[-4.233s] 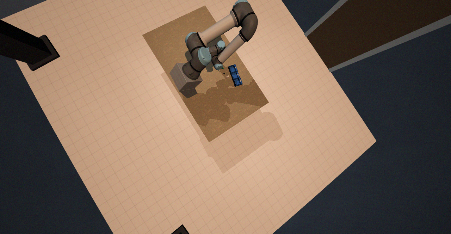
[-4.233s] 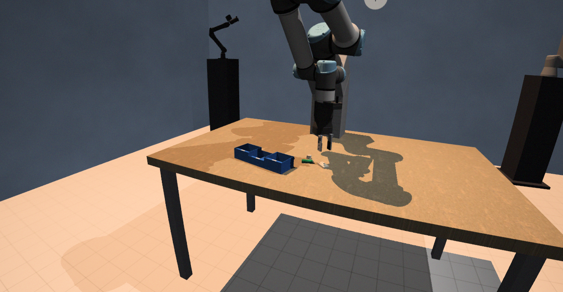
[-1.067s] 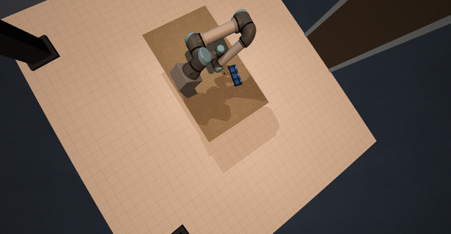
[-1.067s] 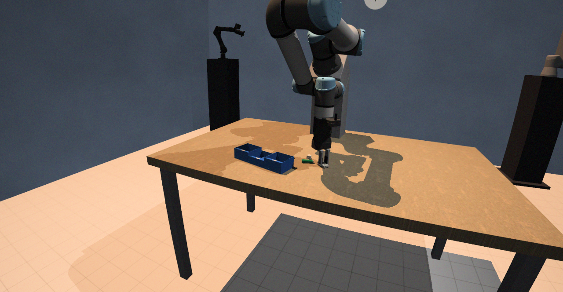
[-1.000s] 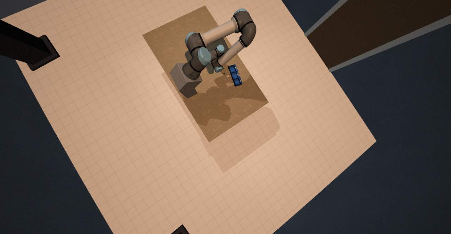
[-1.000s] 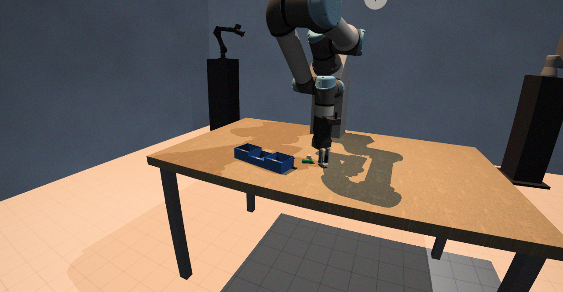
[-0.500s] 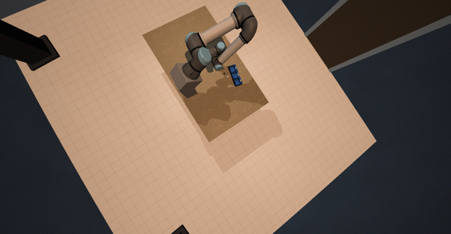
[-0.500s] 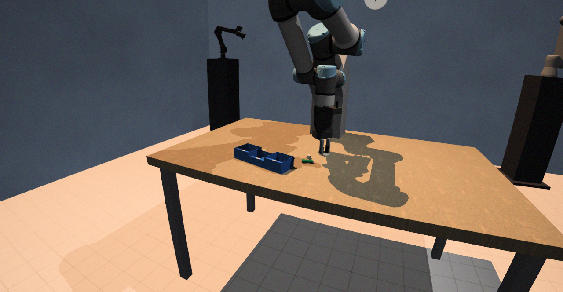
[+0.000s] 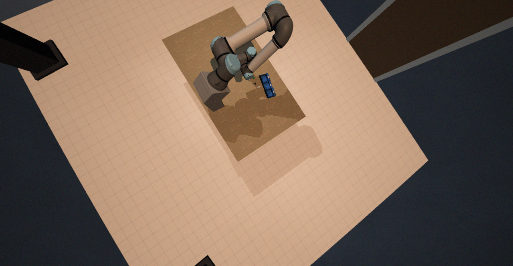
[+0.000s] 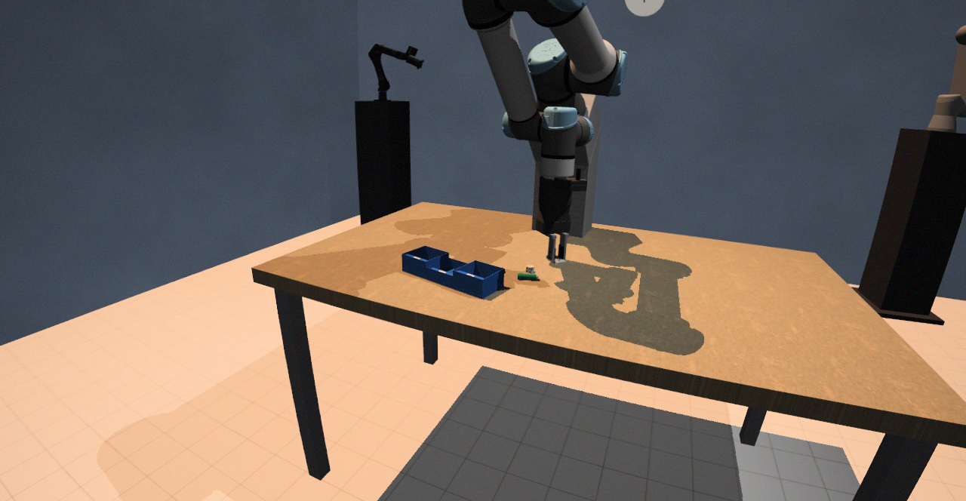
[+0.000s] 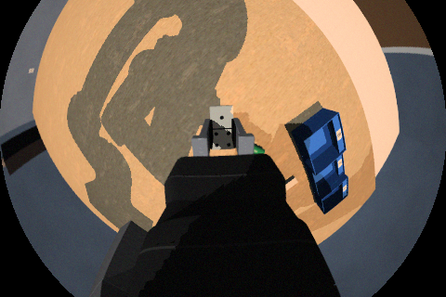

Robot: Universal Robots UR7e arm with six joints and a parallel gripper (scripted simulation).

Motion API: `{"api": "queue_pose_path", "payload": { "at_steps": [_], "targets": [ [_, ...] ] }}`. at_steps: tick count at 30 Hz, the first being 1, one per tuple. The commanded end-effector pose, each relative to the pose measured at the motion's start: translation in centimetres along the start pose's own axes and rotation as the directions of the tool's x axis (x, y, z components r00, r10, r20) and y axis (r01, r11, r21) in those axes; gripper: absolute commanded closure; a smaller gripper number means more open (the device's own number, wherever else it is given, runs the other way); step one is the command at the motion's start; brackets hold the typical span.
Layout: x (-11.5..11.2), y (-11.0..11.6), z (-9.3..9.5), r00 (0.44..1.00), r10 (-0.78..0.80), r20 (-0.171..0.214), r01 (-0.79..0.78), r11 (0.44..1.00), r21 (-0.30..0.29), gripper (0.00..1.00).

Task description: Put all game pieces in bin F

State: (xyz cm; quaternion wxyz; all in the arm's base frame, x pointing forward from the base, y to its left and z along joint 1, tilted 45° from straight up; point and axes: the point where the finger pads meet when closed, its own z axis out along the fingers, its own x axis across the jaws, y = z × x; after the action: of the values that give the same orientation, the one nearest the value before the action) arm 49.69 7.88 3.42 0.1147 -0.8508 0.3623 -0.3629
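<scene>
My gripper [image 11: 222, 127] [image 10: 557, 259] points straight down just above the table [image 10: 709, 295], a little right of the bins. It is shut on a small grey domino [image 11: 221, 119] with dark dots, which shows between the fingers in the wrist view. A row of three joined blue bins [image 10: 452, 269] [image 9: 267, 85] [image 11: 322, 158] stands on the table; I cannot read their labels. A small green piece [image 10: 526, 275] [image 11: 256, 150] and a small pale piece [image 10: 531, 268] lie on the table between the bins and the gripper.
The arm's grey base block [image 9: 209, 90] stands at the table's far side. The arm casts a wide dark shadow [image 10: 628, 302] on the table to the gripper's right. Black pedestals [image 10: 382, 160] [image 10: 912, 228] stand on the floor beyond the table.
</scene>
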Motion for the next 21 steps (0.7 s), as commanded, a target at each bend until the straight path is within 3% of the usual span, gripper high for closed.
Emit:
{"api": "queue_pose_path", "payload": {
  "at_steps": [1, 8, 21],
  "targets": [
    [0.0, 0.0, -0.4, 1.0, 0.0, 0.0, 0.0, 1.0, 0.001, 0.51],
    [0.0, 0.0, -0.7, 1.0, 0.0, 0.0, 0.0, 1.0, 0.001, 0.51],
    [6.8, 3.8, -0.7, 1.0, 0.0, -0.001, 0.0, 1.0, 0.0, 0.51]
  ]
}}
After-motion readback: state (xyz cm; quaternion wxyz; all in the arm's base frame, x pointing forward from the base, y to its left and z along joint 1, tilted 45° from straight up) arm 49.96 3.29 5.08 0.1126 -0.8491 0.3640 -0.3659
